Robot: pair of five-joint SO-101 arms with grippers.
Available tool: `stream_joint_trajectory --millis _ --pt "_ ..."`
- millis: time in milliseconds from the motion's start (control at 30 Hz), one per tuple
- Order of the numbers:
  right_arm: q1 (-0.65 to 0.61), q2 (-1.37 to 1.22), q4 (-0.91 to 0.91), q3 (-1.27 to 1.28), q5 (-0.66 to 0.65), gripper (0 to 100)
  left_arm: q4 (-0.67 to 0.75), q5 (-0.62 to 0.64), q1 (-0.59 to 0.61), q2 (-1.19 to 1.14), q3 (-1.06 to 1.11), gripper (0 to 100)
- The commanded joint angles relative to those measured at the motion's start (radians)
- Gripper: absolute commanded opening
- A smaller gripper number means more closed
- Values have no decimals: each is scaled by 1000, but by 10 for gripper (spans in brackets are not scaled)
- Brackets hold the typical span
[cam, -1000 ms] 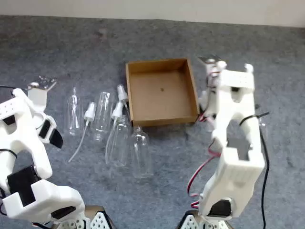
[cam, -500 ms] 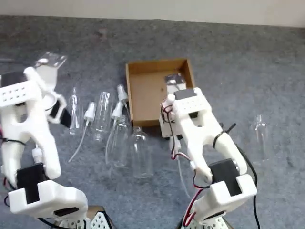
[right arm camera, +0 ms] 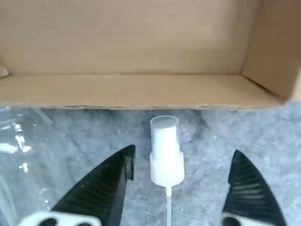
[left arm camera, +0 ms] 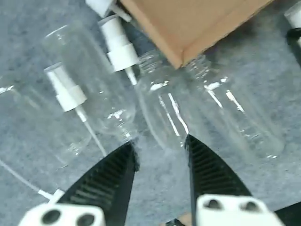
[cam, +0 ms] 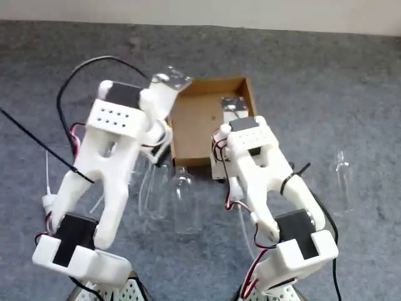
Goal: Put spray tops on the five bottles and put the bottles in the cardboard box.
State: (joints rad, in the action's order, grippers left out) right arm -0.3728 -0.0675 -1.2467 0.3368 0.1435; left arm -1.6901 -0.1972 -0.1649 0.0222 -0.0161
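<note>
The left arm stretches forward and inward from its base at the near left of the counter, with its wrist by the near left corner of the cardboard box. The left claw hangs partly open with nothing in it, above a clear bottle that lies side by side with a second bottle at the box corner; two loose spray tops lie just beyond them. The right arm reaches forward with its wrist over the box's near wall. The right claw is spread wide and empty, and a white spray top lies on the counter between its fingers, just in front of that wall and touching neither finger. A lone bottle rests well apart on the right. A second ago the left arm was folded back at the left edge, away from the bottles, and half a second ago it was raised there; it has since swung across over them. The right arm, first beside the box's right wall, had moved to the near side half a second ago and has kept that pose. The box and the bottles have not shifted.
</note>
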Motion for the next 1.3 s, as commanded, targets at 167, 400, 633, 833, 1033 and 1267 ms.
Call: stream_joint_trajectory --millis 167,400,633,833,1033,1267 --pt "269 128 -220 -202 -411 274 40 173 -214 -4 -41 120" --pt "713 128 -292 -406 -830 274 351 374 -377 -10 145 120" --pt "819 -64 -265 -449 -896 274 637 534 -400 -10 343 120" --pt "858 -177 -232 -466 -896 274 712 546 -403 -12 386 237" --pt "905 -191 -193 -467 -893 274 721 546 -504 -12 378 271" --pt "885 -194 -180 -461 -891 274 721 580 -456 -77 377 263"
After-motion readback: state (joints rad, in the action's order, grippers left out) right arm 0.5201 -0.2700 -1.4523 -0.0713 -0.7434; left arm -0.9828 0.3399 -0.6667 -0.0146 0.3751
